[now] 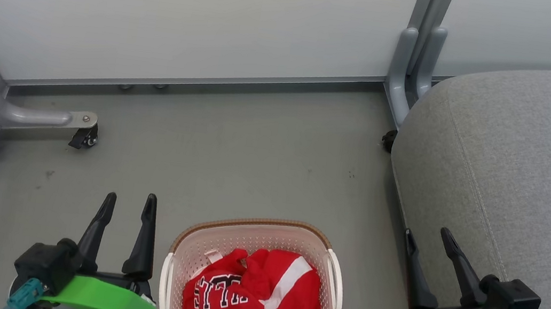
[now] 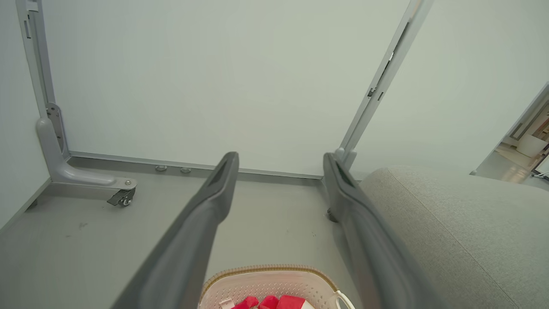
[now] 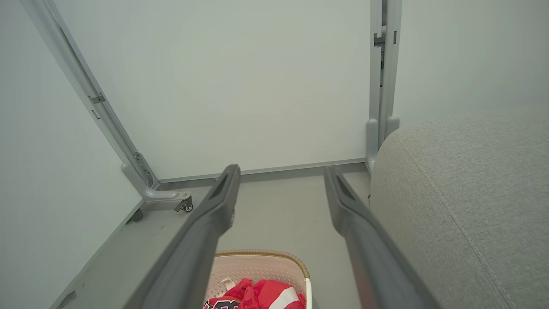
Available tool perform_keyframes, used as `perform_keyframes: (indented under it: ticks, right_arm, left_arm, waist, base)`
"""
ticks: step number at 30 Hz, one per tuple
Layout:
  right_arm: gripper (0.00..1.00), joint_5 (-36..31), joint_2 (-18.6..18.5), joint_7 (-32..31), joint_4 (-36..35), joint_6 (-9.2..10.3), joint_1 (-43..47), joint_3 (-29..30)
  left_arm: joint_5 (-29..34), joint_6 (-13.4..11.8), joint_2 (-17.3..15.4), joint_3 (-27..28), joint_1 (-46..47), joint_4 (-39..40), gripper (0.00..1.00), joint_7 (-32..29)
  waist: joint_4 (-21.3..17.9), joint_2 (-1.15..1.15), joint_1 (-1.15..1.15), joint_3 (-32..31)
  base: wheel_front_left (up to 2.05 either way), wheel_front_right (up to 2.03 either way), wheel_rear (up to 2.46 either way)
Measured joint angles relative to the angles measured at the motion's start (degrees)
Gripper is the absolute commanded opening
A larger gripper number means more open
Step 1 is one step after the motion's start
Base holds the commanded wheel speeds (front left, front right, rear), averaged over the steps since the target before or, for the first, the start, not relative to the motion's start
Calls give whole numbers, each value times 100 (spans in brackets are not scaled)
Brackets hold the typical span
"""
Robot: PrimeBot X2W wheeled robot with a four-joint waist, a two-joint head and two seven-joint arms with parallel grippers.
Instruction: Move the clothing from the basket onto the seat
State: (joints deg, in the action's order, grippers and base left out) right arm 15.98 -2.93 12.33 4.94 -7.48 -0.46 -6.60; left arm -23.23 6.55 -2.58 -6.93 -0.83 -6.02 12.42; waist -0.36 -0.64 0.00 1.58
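Both the left claw (image 1: 131, 197) and right claw (image 1: 426, 232) gape wide, empty, while basket (image 1: 255, 222) and clothing (image 1: 256, 292) are cut off below

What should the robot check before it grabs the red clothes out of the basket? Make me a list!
1. Clothing lies in the basket: ok.
2. Left gripper open and empty: ok.
3. Right gripper open and empty: ok.
4. A gripper above the clothing: not ok; one sits at each side of the basket.
5. Seat close by on the robot's right: ok.
6. More clothing hidden underneath the top pieces: cannot tell.
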Motion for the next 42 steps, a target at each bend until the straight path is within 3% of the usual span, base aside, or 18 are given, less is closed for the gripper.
perform_keyframes:
  ticks: [23, 42]
  right_arm:
    - [100, -800, 7, 245, -91, -1, 76, -70]
    - [100, -747, 10, 267, -104, -1, 108, -13]
  left_arm:
    - [879, 46, -9, -163, -74, 66, 100, 236]
    - [970, 49, -11, -171, -92, 32, 100, 261]
  waist:
    - [10, 0, 0, 18]
    - [14, 0, 0, 10]
  base:
    - [0, 0, 0]
    - [0, 0, 0]
